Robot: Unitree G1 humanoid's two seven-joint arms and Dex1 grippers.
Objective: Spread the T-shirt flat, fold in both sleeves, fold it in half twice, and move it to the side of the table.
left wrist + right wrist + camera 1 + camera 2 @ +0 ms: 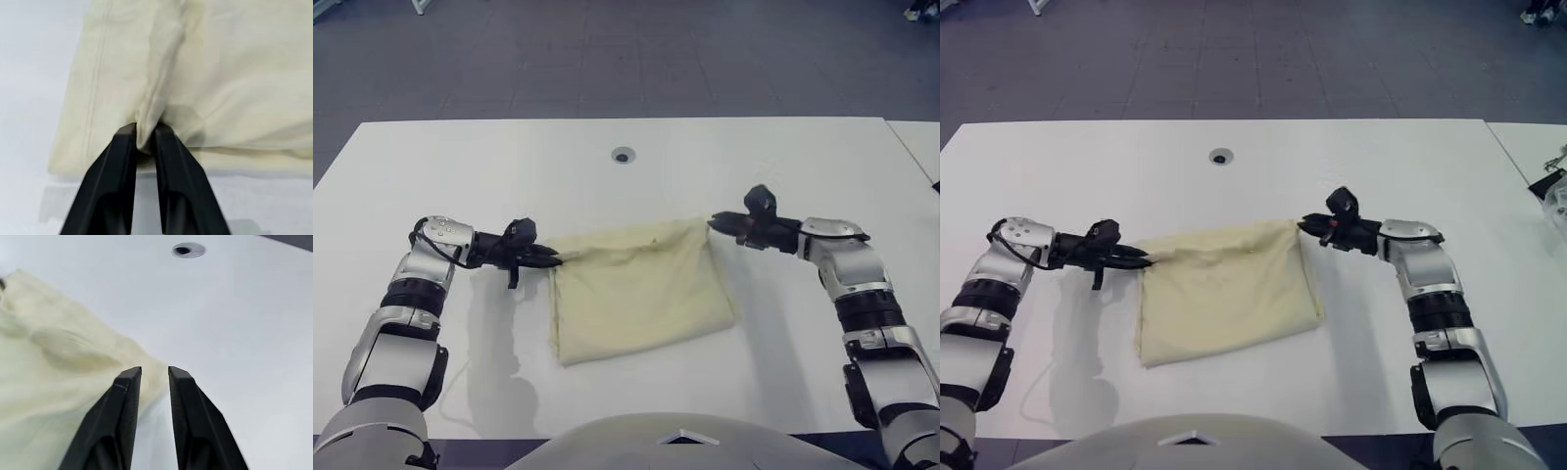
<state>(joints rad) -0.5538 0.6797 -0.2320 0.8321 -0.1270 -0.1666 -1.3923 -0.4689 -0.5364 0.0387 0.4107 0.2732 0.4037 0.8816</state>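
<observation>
Here we are over the white table (783,166), and the pale yellow T-shirt (641,289) lies folded into a compact, rough rectangle. It sits just off the table's centre, toward 6 o'clock, flat on the surface. Its thick folded edge runs along the 6 o'clock side, and its far edge tilts slightly, higher toward 2 o'clock.

Over at the shirt's 10 o'clock corner, the left gripper (555,259) comes in low from 9 o'clock. It's clamped on the fabric: the left wrist view shows both black fingers (120,161) squeezing a bunched ridge of cloth between their tips.

Across at the 2 o'clock corner, the right gripper (713,222) reaches in from 3 o'clock, right at the pointed tip of the shirt. Its two fingers (122,401) stand a little apart. The very corner of the cloth lies between the tips and bare table shows through the gap behind them, so that one reads as released rather than pinching.

At 12 o'clock from the shirt, well apart from it, a small round hole (623,155) is set in the tabletop.
</observation>
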